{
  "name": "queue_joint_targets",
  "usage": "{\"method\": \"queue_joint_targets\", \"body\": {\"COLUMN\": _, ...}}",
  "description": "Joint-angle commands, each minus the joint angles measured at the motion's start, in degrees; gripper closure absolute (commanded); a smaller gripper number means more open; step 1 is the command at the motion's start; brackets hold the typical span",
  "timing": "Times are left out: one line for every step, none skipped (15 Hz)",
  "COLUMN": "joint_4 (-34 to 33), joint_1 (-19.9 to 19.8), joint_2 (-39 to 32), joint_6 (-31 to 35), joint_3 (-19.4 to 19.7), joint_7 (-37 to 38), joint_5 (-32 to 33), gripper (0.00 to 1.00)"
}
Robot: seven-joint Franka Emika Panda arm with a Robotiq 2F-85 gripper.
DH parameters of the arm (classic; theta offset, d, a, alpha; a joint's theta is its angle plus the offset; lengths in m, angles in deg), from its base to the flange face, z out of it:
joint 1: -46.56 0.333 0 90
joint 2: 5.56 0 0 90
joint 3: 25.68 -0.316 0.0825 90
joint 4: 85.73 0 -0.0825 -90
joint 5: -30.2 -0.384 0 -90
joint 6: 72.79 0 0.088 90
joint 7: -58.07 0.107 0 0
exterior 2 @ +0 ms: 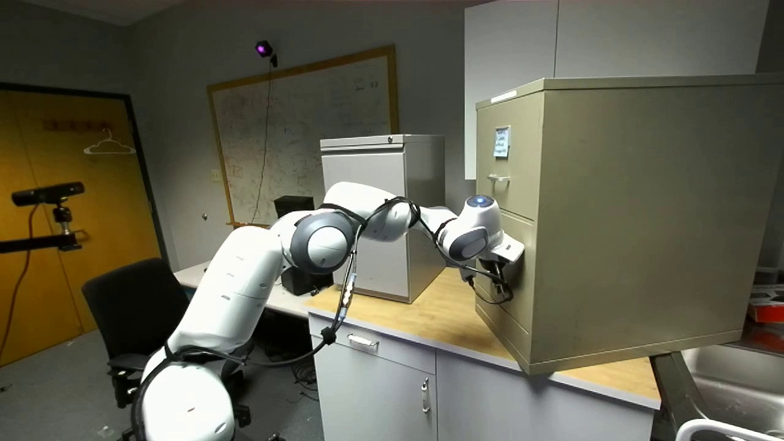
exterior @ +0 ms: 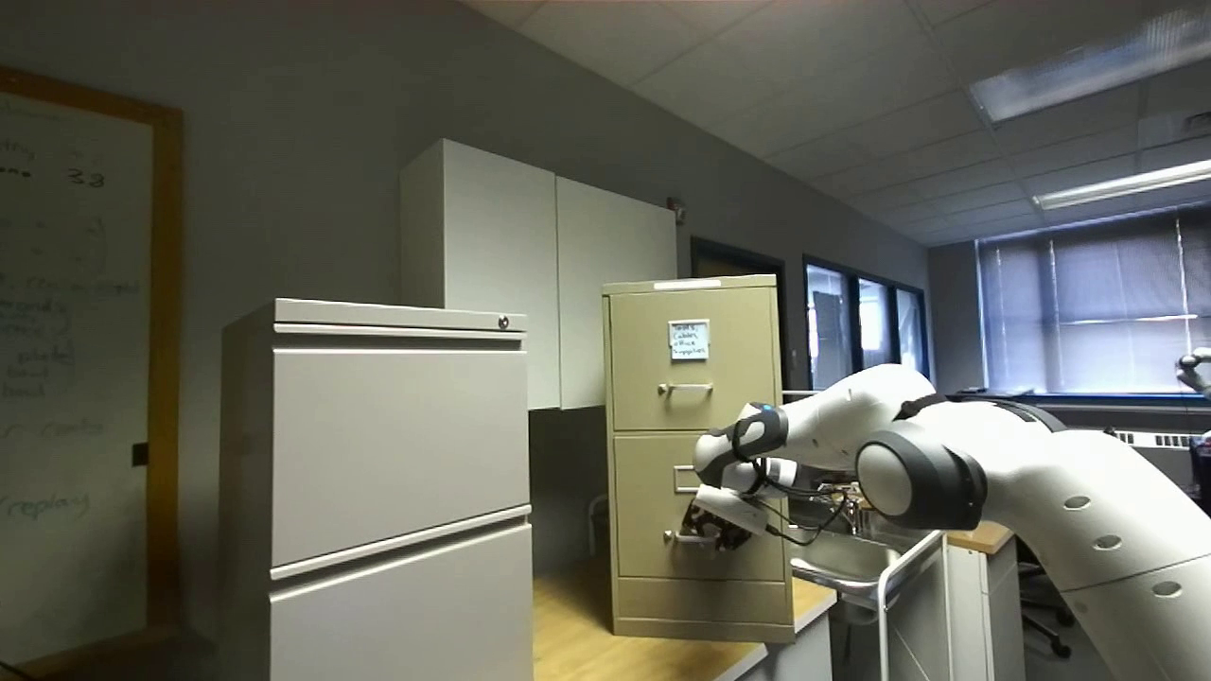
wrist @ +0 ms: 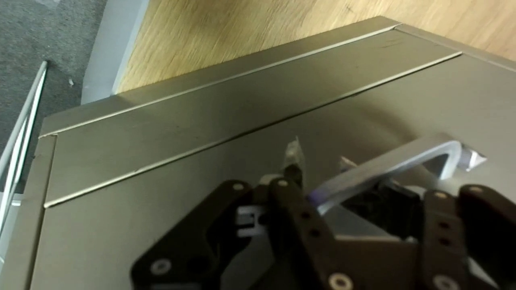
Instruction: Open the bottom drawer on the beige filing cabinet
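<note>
Between grey cabinet [exterior: 402, 445] and sink [exterior: 851, 558]: beige filing cabinet [exterior 2: 649, 220], pincer [wrist: 322, 161] at its bottom drawer [exterior: 648, 501], grip on handle [wrist: 387, 167] unclear.

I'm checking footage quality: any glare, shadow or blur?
Wrist view: soft shadow on the bottom drawer beside its handle, whose end near the gripper looks purple; in an exterior view, bright window and ceiling light, dim whiteboard; in an exterior view, blurred writing on the label.

A grey cabinet [exterior: 397, 473] stands on the wooden countertop [exterior 2: 441, 309] near a framed whiteboard [exterior 2: 306, 122].
</note>
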Motion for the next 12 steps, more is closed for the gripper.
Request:
{"method": "queue_joint_targets", "body": {"joint_4": 11.86, "joint_1": 0.99, "joint_2": 7.93, "joint_6": -1.81, "joint_3": -1.49, "joint_7": -4.77, "joint_5": 1.73, "gripper": 0.94}}
{"method": "queue_joint_targets", "body": {"joint_4": 12.77, "joint_1": 1.36, "joint_2": 8.97, "joint_6": -1.28, "joint_3": -1.27, "joint_7": -4.37, "joint_5": 2.21, "gripper": 0.94}}
{"method": "queue_joint_targets", "body": {"joint_4": 13.64, "joint_1": 1.63, "joint_2": 10.1, "joint_6": -1.19, "joint_3": -1.02, "joint_7": -4.09, "joint_5": 2.61, "gripper": 0.94}}
{"method": "queue_joint_targets", "body": {"joint_4": 14.61, "joint_1": 1.81, "joint_2": 11.23, "joint_6": -1.28, "joint_3": -0.91, "joint_7": -4.02, "joint_5": 2.81, "gripper": 0.94}}
{"method": "queue_joint_targets", "body": {"joint_4": 15.68, "joint_1": 2.26, "joint_2": 12.36, "joint_6": -1.48, "joint_3": -0.5, "joint_7": -3.62, "joint_5": 3.48, "gripper": 0.94}}
{"method": "queue_joint_targets", "body": {"joint_4": 16.84, "joint_1": 2.59, "joint_2": 13.39, "joint_6": -1.64, "joint_3": -0.37, "joint_7": -3.51, "joint_5": 3.89, "gripper": 0.94}}
{"method": "queue_joint_targets", "body": {"joint_4": 18.4, "joint_1": 2.96, "joint_2": 14.59, "joint_6": -1.63, "joint_3": -0.4, "joint_7": -3.44, "joint_5": 4.09, "gripper": 0.94}}
{"method": "queue_joint_targets", "body": {"joint_4": 20.26, "joint_1": 3.48, "joint_2": 15.71, "joint_6": -0.89, "joint_3": -0.35, "joint_7": -3.0, "joint_5": 4.43, "gripper": 0.94}}
{"method": "queue_joint_targets", "body": {"joint_4": 22.2, "joint_1": 4.01, "joint_2": 16.95, "joint_6": -0.24, "joint_3": -0.27, "joint_7": -2.5, "joint_5": 4.75, "gripper": 0.94}}
{"method": "queue_joint_targets", "body": {"joint_4": 24.25, "joint_1": 4.55, "joint_2": 18.24, "joint_6": 0.48, "joint_3": -0.2, "joint_7": -2.02, "joint_5": 5.03, "gripper": 0.94}}
{"method": "queue_joint_targets", "body": {"joint_4": 26.19, "joint_1": 4.96, "joint_2": 19.49, "joint_6": 1.15, "joint_3": -0.24, "joint_7": -1.68, "joint_5": 5.14, "gripper": 0.94}}
{"method": "queue_joint_targets", "body": {"joint_4": 28.25, "joint_1": 5.42, "joint_2": 20.86, "joint_6": 1.86, "joint_3": -0.24, "joint_7": -1.3, "joint_5": 5.34, "gripper": 0.94}}
